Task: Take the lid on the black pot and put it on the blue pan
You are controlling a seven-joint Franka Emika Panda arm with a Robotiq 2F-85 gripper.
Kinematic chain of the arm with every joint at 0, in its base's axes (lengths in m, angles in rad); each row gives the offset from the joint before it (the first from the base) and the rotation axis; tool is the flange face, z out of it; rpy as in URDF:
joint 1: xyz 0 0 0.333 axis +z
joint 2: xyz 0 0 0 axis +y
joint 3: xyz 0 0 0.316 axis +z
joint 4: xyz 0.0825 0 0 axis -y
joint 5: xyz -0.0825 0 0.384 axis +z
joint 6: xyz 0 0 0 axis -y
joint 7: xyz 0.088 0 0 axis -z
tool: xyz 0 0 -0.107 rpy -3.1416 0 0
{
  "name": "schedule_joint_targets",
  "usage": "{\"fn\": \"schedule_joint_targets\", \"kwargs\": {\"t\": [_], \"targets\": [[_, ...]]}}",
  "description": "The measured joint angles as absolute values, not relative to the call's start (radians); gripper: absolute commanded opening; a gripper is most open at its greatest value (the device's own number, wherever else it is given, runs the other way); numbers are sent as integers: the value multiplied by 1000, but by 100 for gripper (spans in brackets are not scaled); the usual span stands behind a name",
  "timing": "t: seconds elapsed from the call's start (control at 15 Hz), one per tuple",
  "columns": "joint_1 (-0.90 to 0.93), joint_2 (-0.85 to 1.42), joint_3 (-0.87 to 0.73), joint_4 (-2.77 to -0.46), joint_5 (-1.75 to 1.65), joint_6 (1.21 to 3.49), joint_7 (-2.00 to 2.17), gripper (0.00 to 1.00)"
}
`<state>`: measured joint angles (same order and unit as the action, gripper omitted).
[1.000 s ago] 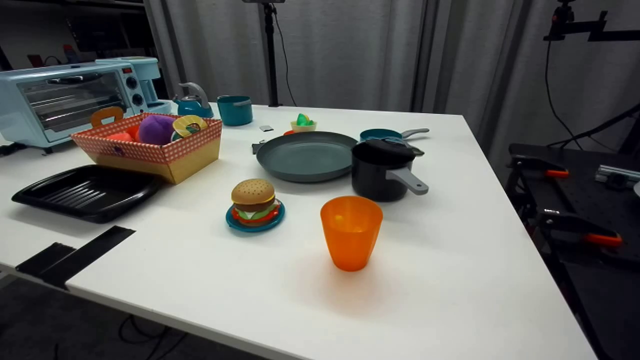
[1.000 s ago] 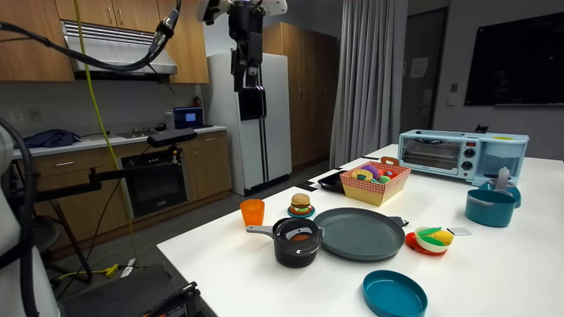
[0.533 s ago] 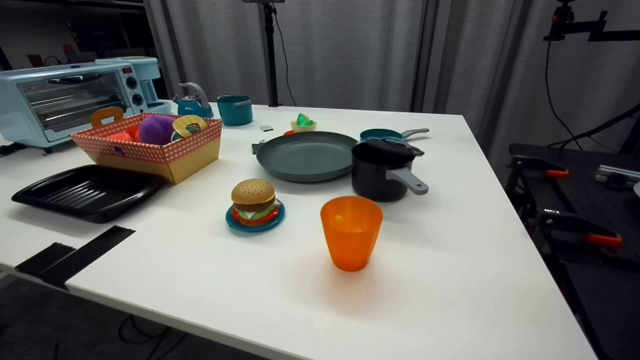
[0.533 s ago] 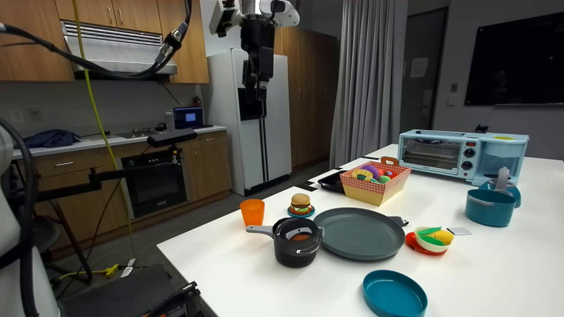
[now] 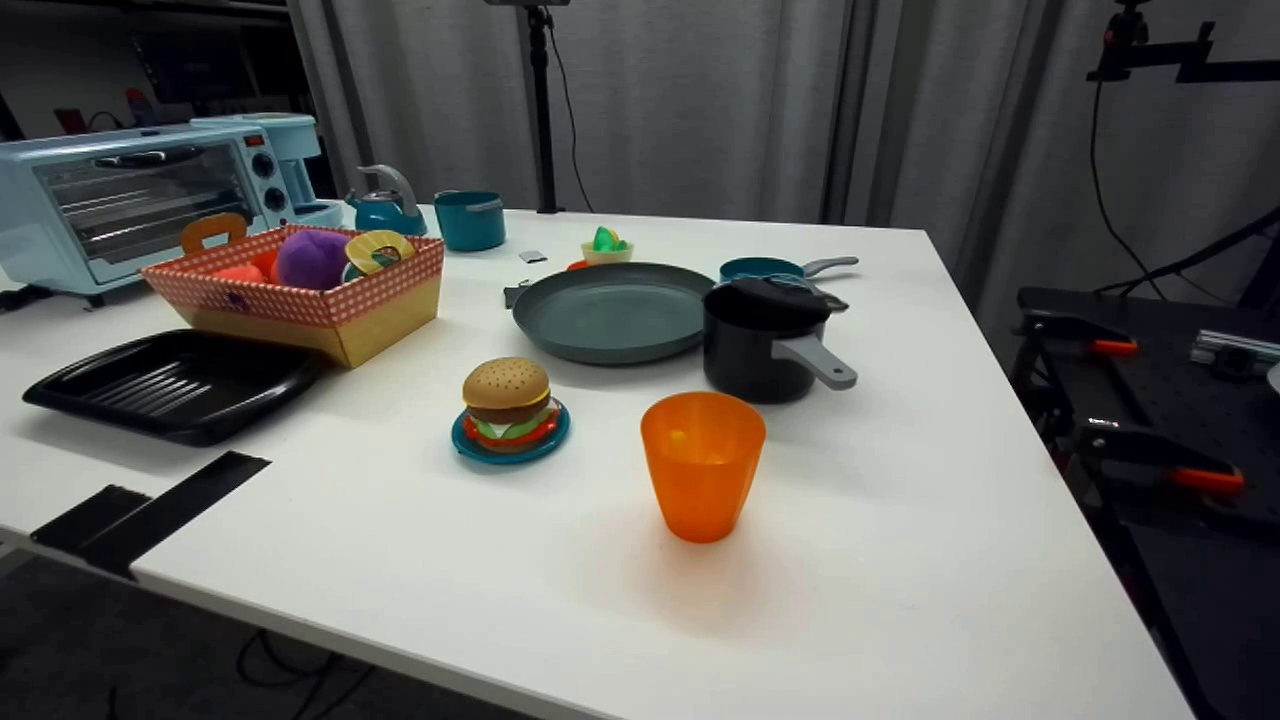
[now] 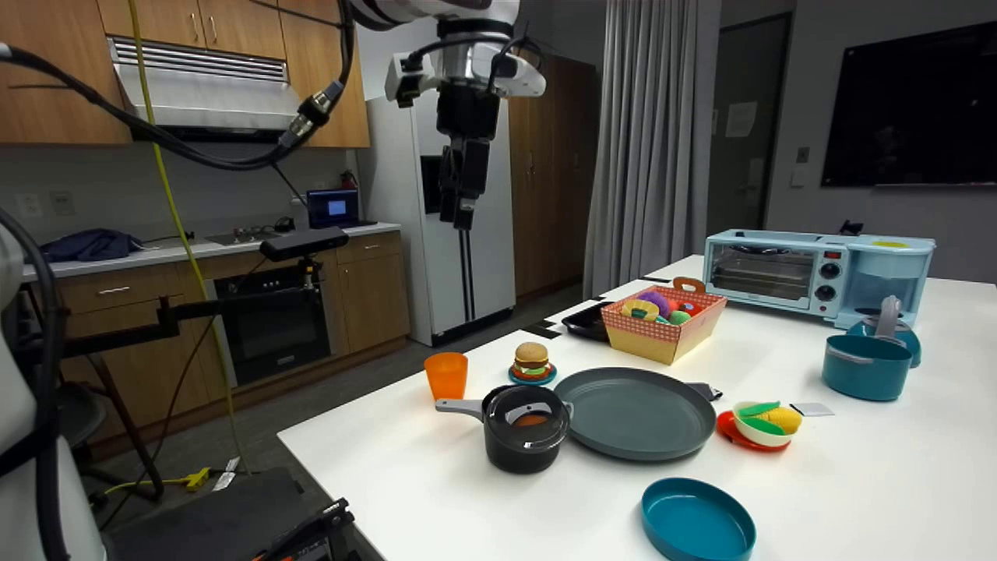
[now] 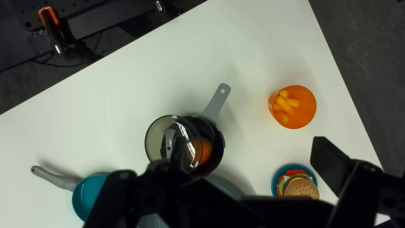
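Panda arm (image 6: 467,58): cut off at the top edge of an exterior view.
Blue pan (image 5: 620,312): mostly hidden behind the Robotiq gripper (image 6: 458,216) in the wrist view.
Robotiq gripper: fingers (image 7: 329,163) spread wide apart, high above the table (image 5: 880,580).
Black pot (image 5: 742,352): upright, just beside the pan; we cannot tell whether they touch.
See-through lid (image 7: 155,139): askew on the pot, well below the gripper; one finger hides part of it from us.
Orange item (image 7: 206,152): inside the pot, too obscured to identify.

The bench (image 5: 900,540) shines white above a dim floor (image 5: 130,640) — an orange glow spreads under the cup (image 5: 703,465). In the wrist view, glare streaks the lid (image 7: 171,136), and the end effector (image 7: 250,144) (nearly black) blurs out of focus.
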<state>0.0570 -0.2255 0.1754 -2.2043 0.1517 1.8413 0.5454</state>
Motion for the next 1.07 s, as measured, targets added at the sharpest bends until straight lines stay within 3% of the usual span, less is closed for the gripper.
{"fn": "schedule_joint_targets", "kwargs": {"t": [1.07], "targets": [[40, -105, 33, -2459, 313, 2370, 310, 100]]}}
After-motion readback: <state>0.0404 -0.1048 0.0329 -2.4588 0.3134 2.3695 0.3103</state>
